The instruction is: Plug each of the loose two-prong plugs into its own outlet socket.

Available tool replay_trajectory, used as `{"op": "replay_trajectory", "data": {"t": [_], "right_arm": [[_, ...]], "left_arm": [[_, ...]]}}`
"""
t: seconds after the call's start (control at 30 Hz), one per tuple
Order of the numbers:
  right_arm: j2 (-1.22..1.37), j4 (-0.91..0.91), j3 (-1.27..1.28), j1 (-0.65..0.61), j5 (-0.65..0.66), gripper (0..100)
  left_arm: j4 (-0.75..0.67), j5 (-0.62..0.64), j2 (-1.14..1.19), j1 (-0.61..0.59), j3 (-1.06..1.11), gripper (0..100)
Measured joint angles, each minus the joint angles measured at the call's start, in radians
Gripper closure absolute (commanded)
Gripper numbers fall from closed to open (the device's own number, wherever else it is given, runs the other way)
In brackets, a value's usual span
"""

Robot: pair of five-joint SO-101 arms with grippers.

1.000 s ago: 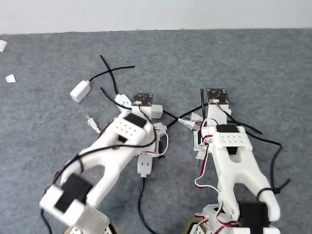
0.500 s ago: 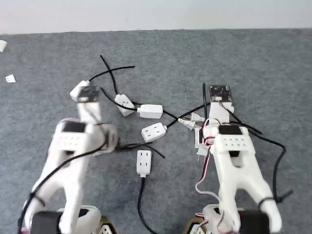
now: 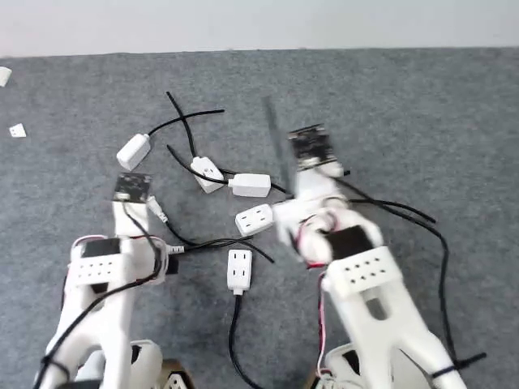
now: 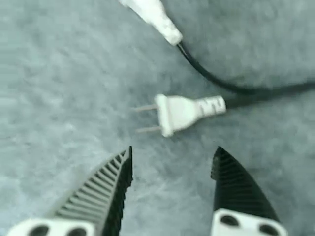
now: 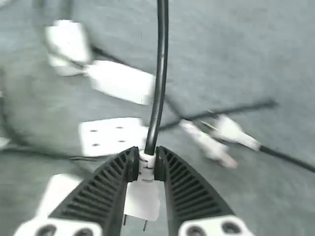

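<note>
Carpet [image 3: 454, 121] under everything: grey, short-piled, flat, ending at a pale strip along the top edge of the high view.

Left gripper [image 4: 173, 150] low in its wrist view, jaws spread wide and holding nothing. Black ribbed pads [image 4: 115, 184], tapering to points. Just past the tips and touching neither, a loose plug [image 4: 179, 112] at mid-frame: white moulded body, two thin metal prongs aimed at the left edge. Black cord [image 4: 256, 91] curving off to the right edge.

Right gripper [image 5: 146, 153] at bottom centre of its wrist view, jaws clamped on a held plug [image 5: 142, 196]. White, blocky, with short prongs toward the bottom edge. Straight black lead [image 5: 161, 59] rising from it through the top of the frame. Behind, at left centre, a flat socket block [image 5: 115, 135] lying on the pile, white with rows of small slots. Two further white blocks [image 5: 120, 81] toward the upper left, smeared. At right centre, a pair of small plugs [image 5: 224, 132] on thin black wires, possibly touching, too smeared to tell.

In the high view, four white sockets in mid-frame: angled socket [image 3: 207, 173], long socket [image 3: 250, 185] just beside it, middle socket [image 3: 255, 219] close against the blurred arm at right, lowest socket [image 3: 238, 270] with a cable down to the bottom edge. Rounded white adapter [image 3: 134, 151] at upper left, well apart. Two white scraps [image 3: 18, 130] by the left edge. Broad open carpet across the upper right.
</note>
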Motion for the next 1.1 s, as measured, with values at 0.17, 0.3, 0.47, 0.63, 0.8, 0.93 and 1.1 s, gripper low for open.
{"op": "replay_trajectory", "data": {"t": [0.17, 0.3, 0.47, 0.63, 0.8, 0.93, 1.1], "right_arm": [[-0.002, 0.068, -0.109, -0.146, 0.0, 99.1], [-0.002, 0.175, -0.147, -0.227, 0.0, 99.1], [-0.068, 0.213, -0.149, -0.27, 0.0, 99.1], [-0.11, 0.213, -0.141, -0.301, 0.0, 99.1], [-0.101, 0.167, -0.097, -0.325, 0.0, 99.1], [-0.049, 0.103, -0.072, -0.324, -0.028, 99.1], [0.003, 0.057, -0.072, -0.324, -0.048, 99.1]], "left_arm": [[-0.029, 0.002, 0.203, 0.009, -0.117, 86], [0.029, -0.052, 0.399, 0.02, -0.279, 98], [0.167, -0.084, 0.592, 0.064, -0.479, 99], [0.235, -0.241, 0.638, 0.089, -0.539, 99], [0.216, -0.319, 0.591, 0.109, -0.486, 99], [0.141, -0.35, 0.474, 0.127, -0.358, 99], [0.071, -0.354, 0.341, 0.161, -0.212, 99]]}}
